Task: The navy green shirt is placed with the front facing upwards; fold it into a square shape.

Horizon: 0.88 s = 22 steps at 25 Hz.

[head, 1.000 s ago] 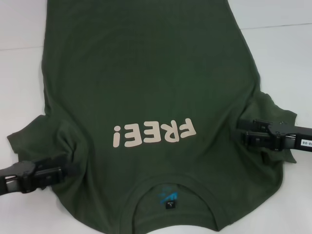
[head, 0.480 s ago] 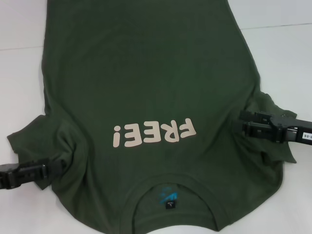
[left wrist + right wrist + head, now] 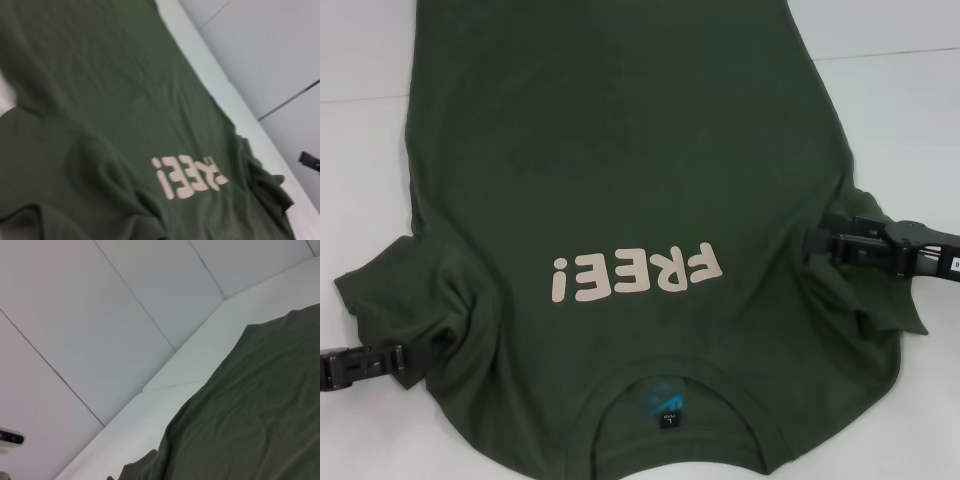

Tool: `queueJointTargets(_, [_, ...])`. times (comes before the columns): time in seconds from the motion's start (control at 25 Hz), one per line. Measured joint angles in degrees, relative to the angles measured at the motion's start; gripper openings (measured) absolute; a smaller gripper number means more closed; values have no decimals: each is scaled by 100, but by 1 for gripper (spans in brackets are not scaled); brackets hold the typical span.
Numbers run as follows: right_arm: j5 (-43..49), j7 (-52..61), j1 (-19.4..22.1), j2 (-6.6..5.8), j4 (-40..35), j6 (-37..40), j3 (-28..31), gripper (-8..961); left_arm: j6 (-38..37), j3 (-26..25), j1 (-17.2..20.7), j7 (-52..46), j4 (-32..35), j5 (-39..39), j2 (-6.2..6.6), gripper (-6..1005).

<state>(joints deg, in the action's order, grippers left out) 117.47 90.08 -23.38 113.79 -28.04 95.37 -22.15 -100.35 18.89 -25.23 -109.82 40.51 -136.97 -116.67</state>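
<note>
While the navy green shirt is spread front-up across the white table, filling the middle of the head view with its collar at the bottom edge, only the start of the fold can be judged done: both sleeves are bunched inward against the body, but no crease has been laid across the trunk, and the square shape is left to be made. The left gripper is seen at the lower left of the frame, its tip at the crumpled left sleeve; no cloth is pinched there. The right gripper is seen at the right edge, open above the gathered right sleeve, and nothing is held by it. The cream "FREE!" print is shown by the head view and again by the left wrist view, where wrinkles beside the lettering are clearer. Only plain green cloth, the table's far rim and pale wall panels are shown by the right wrist view.
</note>
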Motion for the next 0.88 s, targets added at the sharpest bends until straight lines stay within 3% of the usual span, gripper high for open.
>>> queueJointTargets(0.32, [-50, 23, 3, -13, 0, 6, 0, 912, 214, 42, -159, -453, 10, -494, 43, 889])
queueJointTargets(0.88, [-50, 36, 17, -24, -9, -44, 0, 912, 606, 62, -233, -701, -34, -700, 57, 885])
